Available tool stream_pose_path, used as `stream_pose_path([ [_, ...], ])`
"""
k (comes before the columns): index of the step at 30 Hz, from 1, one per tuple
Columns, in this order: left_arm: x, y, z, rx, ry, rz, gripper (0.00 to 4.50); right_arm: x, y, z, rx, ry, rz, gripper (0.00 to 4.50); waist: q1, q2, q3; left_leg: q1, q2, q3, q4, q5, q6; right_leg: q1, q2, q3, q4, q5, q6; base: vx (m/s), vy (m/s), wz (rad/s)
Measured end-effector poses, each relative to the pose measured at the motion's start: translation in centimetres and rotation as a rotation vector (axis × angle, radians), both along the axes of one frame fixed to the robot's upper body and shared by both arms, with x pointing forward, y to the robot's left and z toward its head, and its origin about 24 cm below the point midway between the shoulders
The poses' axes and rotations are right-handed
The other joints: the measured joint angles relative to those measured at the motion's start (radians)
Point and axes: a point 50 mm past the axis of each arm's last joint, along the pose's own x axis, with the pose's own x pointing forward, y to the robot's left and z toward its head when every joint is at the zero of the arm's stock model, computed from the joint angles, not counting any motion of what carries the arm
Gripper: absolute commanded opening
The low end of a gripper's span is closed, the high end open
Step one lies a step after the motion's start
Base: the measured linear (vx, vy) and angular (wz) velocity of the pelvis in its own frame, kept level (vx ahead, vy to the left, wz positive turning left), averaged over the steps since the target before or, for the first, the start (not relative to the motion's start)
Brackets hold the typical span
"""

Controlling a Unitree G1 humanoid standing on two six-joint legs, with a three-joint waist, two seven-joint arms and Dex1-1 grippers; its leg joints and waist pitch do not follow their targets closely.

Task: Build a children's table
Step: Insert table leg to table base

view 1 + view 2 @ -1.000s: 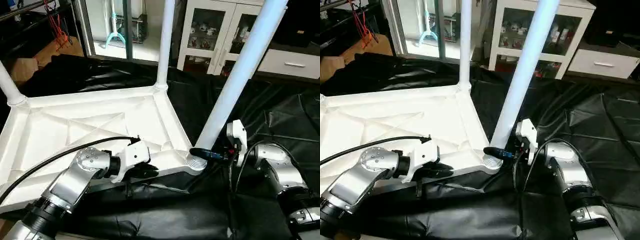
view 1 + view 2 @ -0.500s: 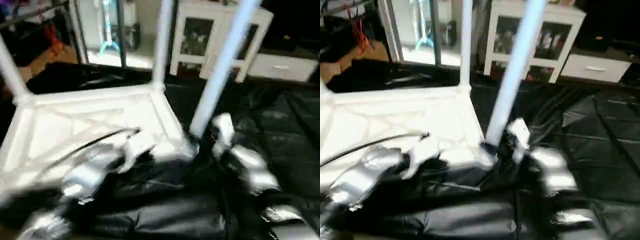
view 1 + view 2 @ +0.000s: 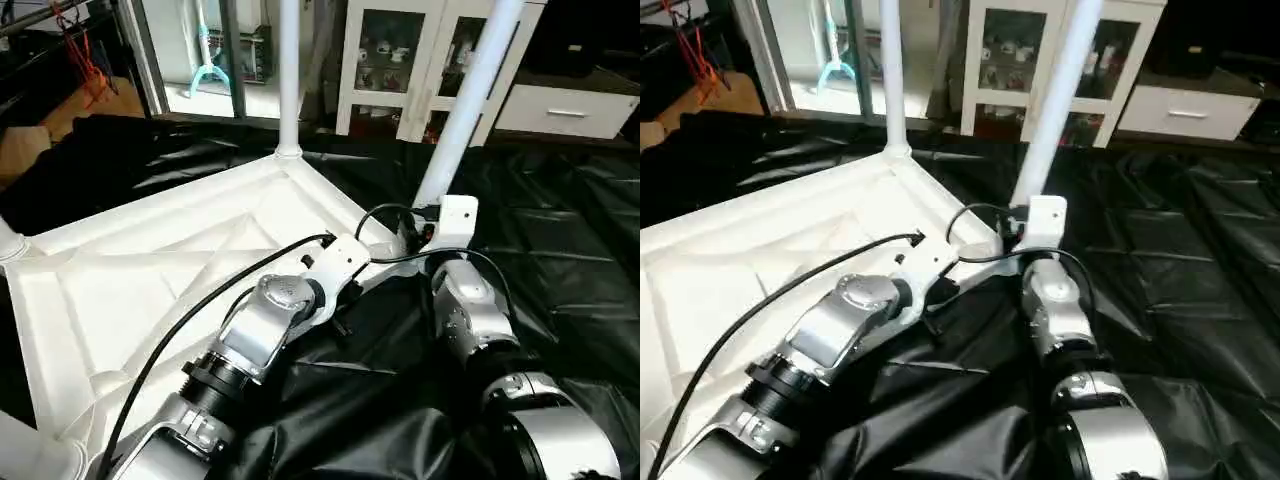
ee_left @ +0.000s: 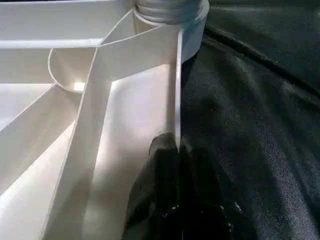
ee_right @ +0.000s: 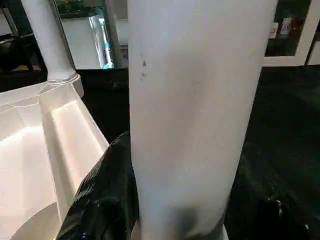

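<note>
Tabletop: I see the tabletop (image 3: 150, 270) lying underside up on a black sheet (image 3: 560, 230) spread over the floor, its ribs facing me.

Legs: one leg (image 3: 289, 70) stands upright in the far corner socket. A second leg (image 3: 470, 100) rises, leaning a little, from the near right corner. A third leg (image 3: 8, 240) shows at the left edge, and a fourth leg stands at the lower left corner.

Left hand: my left hand (image 4: 175, 150) is closed on the tabletop's thin side wall, one finger (image 4: 160, 165) inside the wall and the other outside, a little way along from the corner socket (image 4: 170, 7).

Right hand: my right hand (image 5: 180, 210) is clamped round the base of the second leg; a black finger (image 5: 107, 185) presses its side, just above the socket. From the head views the wrist (image 3: 455, 225) sits right beside that leg.

Background: a white cabinet (image 3: 400, 60) with glass doors stands behind the sheet.
</note>
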Motion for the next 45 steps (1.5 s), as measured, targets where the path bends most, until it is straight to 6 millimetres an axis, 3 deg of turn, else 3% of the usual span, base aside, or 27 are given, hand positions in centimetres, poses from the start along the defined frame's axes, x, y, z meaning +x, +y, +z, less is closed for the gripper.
stream_pose_path([
  [13, -0.4, 1.9, 0.2, -0.004, -0.057, -0.09, 0.0, -0.2, 0.4, 0.5, 0.029, -0.076, 0.147, 1.88, -0.028, 0.003, 0.003, -0.008, 0.0, 0.0, -0.001, 0.003, 0.006, -0.007, 0.0, 0.0, -0.002, -0.001, 0.0, 0.0, 0.0, 0.0],
  [16, -1.0, 3.6, 0.2, 0.007, -0.089, -0.164, 0.0, -0.8, 0.3, 0.5, 0.039, -0.112, 0.273, 1.88, -0.036, 0.003, 0.003, -0.016, 0.001, 0.0, -0.001, 0.003, 0.006, -0.011, 0.001, -0.001, -0.001, -0.001, 0.0, 0.0, 0.0, 0.0],
  [20, -2.2, 6.6, 0.3, 0.051, -0.115, -0.281, 0.0, -2.1, 0.1, 0.4, 0.048, -0.136, 0.5, 1.88, -0.039, 0.003, 0.003, -0.016, 0.002, 0.0, -0.001, 0.003, 0.007, -0.016, 0.001, -0.001, 0.001, -0.001, 0.0, 0.0, 0.0, 0.0],
  [26, -2.8, 8.2, 0.6, 0.05, -0.097, -0.33, 0.0, -3.1, -0.9, 0.6, 0.056, -0.117, 0.695, 1.88, -0.019, 0.004, 0.005, -0.016, 0.002, 0.001, 0.002, 0.003, 0.008, -0.016, 0.001, 0.0, 0.002, -0.001, 0.0, 0.0, 0.0, 0.0],
  [39, -3.2, 8.2, 0.6, 0.036, -0.101, -0.369, 0.0, -3.8, -2.2, 0.7, 0.137, -0.079, 0.745, 1.88, 0.006, 0.001, 0.007, -0.016, 0.002, 0.001, 0.003, 0.003, 0.008, -0.016, 0.001, 0.0, 0.005, -0.001, 0.0, 0.0, 0.0, 0.0],
  [41, -3.1, 8.3, 0.6, 0.04, -0.101, -0.367, 0.0, -3.8, -2.2, 0.7, 0.18, -0.065, 0.73, 1.88, 0.007, 0.0, 0.007, -0.015, 0.002, 0.001, 0.003, 0.004, 0.008, -0.016, 0.001, 0.0, 0.006, -0.001, 0.0, 0.0, 0.0, 0.0],
  [45, -3.1, 8.8, 0.6, 0.051, -0.106, -0.358, 0.0, -3.5, -2.2, -0.3, 0.462, 0.01, 0.576, 1.88, 0.01, 0.0, 0.007, -0.014, 0.002, 0.001, 0.004, 0.004, 0.007, -0.016, 0.001, 0.001, 0.008, -0.001, 0.0, 0.0, 0.0, 0.0],
])
